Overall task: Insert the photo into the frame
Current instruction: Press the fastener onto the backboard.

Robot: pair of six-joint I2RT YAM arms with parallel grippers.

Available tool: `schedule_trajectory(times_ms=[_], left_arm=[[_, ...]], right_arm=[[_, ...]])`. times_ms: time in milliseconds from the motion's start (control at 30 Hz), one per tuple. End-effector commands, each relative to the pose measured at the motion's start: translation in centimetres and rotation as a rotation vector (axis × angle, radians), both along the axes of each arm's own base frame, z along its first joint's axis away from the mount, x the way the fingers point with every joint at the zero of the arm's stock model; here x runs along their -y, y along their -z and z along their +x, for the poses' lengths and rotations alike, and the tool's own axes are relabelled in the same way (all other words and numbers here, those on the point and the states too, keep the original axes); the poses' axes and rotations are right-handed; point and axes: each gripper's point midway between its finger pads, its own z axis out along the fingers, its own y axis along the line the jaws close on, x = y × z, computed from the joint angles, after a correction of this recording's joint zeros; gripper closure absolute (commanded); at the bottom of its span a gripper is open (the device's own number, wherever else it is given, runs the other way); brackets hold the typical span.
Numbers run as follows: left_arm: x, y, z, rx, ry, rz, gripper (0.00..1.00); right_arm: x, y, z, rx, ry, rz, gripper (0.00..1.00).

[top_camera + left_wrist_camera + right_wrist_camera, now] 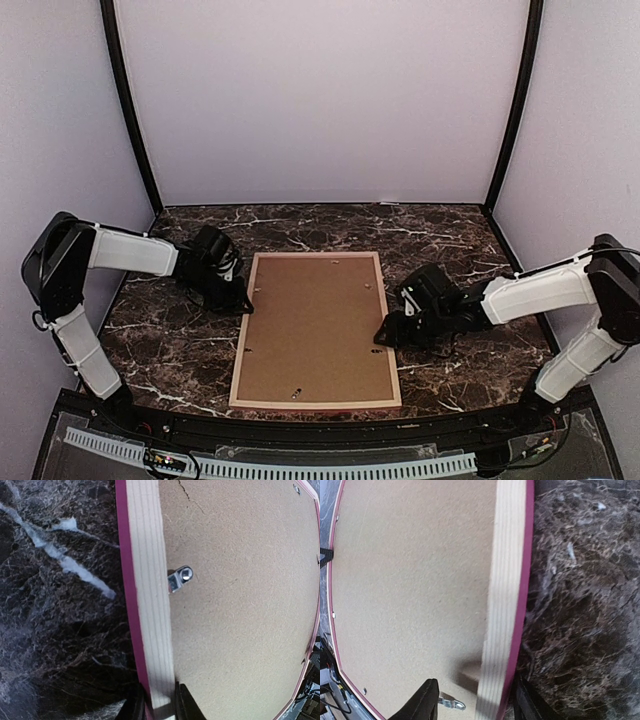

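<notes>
Top external: the frame (315, 404) is laid face down on the bench (470, 240), with the brown backing board (315, 325) uppermost. Left wrist: its left rail is pinched between the narrowly set left fingers (187, 705). Right wrist: its right rail is straddled loosely by the widely parted right fingers (420, 702).

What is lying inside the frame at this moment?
A brown backing board fills the frame, with small metal tabs at its edges. Anything beneath the board is covered.

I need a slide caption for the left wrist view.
Left fingers grip the frame rail near a metal clip on the backing board.
</notes>
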Motion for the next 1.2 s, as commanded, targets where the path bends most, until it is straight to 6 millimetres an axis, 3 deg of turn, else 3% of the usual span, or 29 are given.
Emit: schedule_trajectory(times_ms=[0, 633, 1167], left_arm=[[-0.9, 1.2, -2.1, -0.055, -0.004, 0.041, 0.9], [-0.6, 1.1, -2.1, -0.052, 0.01, 0.036, 0.92], [-0.6, 1.0, -2.1, -0.054, 0.014, 0.039, 0.92]], right_arm=[[0.1, 1.0, -1.4, -0.029, -0.003, -0.072, 0.47], [-0.6, 2.0, -1.9, -0.017, -0.074, -0.27, 0.5], [0.0, 2.4, -4.5, -0.066, -0.307, -0.34, 0.5]])
